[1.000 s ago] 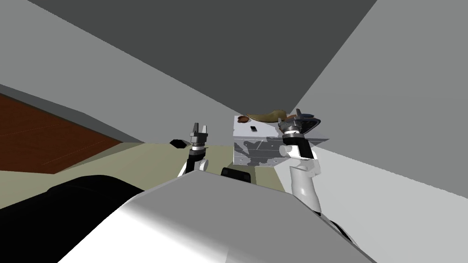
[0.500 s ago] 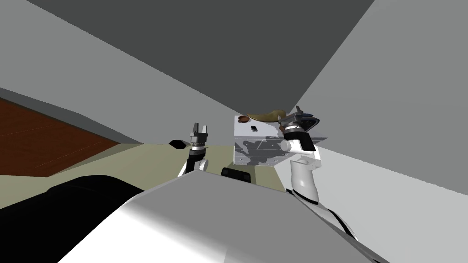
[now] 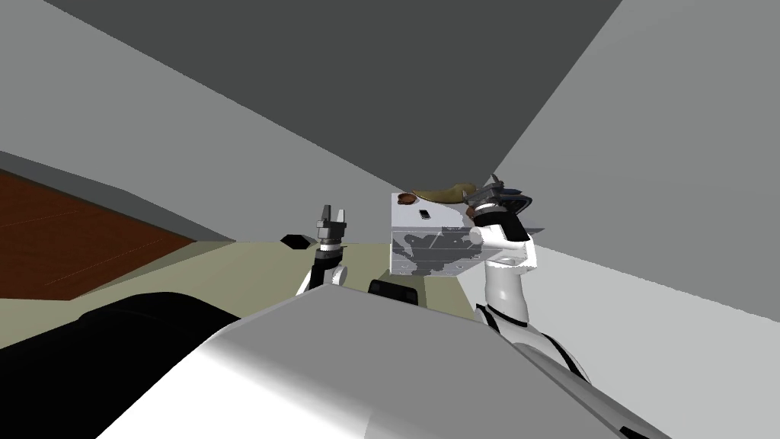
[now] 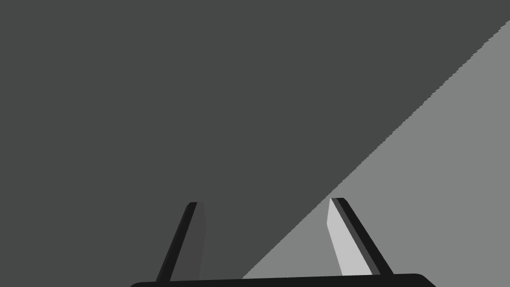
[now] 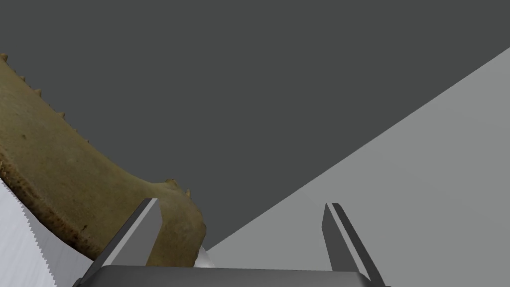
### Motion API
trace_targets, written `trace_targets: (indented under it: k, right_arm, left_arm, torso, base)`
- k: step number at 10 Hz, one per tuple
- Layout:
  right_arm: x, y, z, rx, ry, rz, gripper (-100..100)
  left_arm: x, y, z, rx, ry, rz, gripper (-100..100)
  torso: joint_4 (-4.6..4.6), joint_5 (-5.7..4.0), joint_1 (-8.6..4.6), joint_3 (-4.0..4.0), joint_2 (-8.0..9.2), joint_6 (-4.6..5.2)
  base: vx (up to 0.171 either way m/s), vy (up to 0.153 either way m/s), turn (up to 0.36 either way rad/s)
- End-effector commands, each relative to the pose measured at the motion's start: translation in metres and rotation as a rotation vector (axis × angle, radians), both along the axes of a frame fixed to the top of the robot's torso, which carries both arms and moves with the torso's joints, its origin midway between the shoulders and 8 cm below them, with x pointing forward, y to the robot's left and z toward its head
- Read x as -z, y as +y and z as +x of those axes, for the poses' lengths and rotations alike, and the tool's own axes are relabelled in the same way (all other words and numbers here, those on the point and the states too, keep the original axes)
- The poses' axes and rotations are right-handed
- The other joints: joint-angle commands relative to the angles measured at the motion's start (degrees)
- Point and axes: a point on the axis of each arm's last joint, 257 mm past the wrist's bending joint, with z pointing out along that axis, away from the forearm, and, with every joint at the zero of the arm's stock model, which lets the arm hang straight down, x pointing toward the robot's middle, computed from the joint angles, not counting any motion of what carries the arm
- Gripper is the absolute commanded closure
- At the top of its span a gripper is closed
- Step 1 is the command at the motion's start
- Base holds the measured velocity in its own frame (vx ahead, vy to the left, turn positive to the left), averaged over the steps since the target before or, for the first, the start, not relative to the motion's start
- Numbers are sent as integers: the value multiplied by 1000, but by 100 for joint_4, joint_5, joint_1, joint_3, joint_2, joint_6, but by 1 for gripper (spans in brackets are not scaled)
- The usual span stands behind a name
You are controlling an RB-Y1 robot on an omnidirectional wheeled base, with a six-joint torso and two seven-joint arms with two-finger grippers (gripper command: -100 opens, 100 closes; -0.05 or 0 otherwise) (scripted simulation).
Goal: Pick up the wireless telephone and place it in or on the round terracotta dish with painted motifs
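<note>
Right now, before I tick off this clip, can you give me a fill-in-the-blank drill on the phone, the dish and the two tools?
1. The dish near the phone on top of the cabinet is ____ in colour.
2. The right tool and the left tool both have their fingers ____.
3. The tool that is up beside the cabinet's top is the ____ one.

Missing words: brown; open; right.

The phone (image 3: 423, 214) and the dish (image 3: 406, 200) are too small to show detail; the picture's edge cuts off the tan object (image 5: 60, 189).
</note>
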Motion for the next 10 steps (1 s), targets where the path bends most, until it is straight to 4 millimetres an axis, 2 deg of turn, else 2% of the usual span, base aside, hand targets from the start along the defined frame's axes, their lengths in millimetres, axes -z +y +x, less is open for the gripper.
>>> trace_targets:
  k: [1,4,5,6,8,9,10]
  right_arm:
    - [-1,-4,14,-10,34,50,-100]
    - [-3,-6,30,-22,86,104,-100]
    - [3,-7,32,-19,111,106,-100]
    - [2,-10,43,-28,135,155,-100]
    - [7,-9,46,-26,171,160,-100]
    - [6,-11,57,-35,195,209,-100]
    - [7,-10,58,-35,211,211,-100]
  left_arm:
    - [0,0,0,0,0,0,0]
    - [0,0,0,0,0,0,0]
    - [0,0,0,0,0,0,0]
    - [0,0,0,0,0,0,0]
    - [0,0,0,0,0,0,0]
    - [0,0,0,0,0,0,0]
    - [0,0,0,0,0,0,0]
  torso:
    - [0,0,0,0,0,0]
    - [0,1,9,0,0,1]
    - [0,2,9,0,-1,0]
    - [-1,0,2,-2,-2,0]
    - [-1,1,8,-2,-3,0]
    - [-1,0,2,-2,-4,0]
    - [-1,1,5,-3,-5,0]
  base:
    - [-8,34,-44]
    - [-9,46,-36]
    - [2,23,5]
    - [-2,36,-43]
    - [1,36,-11]
    - [4,39,-36]
    - [6,48,-25]
